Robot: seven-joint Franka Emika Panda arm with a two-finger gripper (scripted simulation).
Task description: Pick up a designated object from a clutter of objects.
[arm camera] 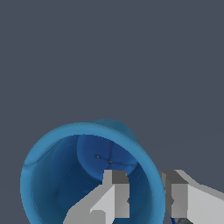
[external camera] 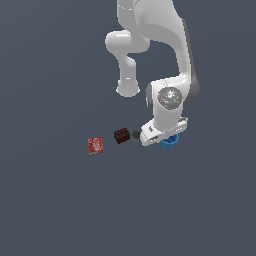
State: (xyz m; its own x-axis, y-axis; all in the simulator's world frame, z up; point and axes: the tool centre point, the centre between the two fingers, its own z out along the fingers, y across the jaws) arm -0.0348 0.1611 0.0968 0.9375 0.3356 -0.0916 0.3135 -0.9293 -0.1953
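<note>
You're at the grasp: the gripper (arm camera: 145, 194) straddles the blue cup (arm camera: 57, 175) wall, jaws spread; next, pinch the wall, then lift

Row from exterior view's left: box (external camera: 95, 145), block (external camera: 121, 135), disc (external camera: 136, 135), then cup (external camera: 170, 142) under gripper (external camera: 161, 136).

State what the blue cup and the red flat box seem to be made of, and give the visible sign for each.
Cup: probably smooth plastic, since it is one even bright blue with a soft sheen along the rim; glazed ceramic cannot be ruled out in this render.
Box: probably printed cardboard, judging by its flat shape and the red-and-white pattern on its face; it is too small to be sure.
</note>
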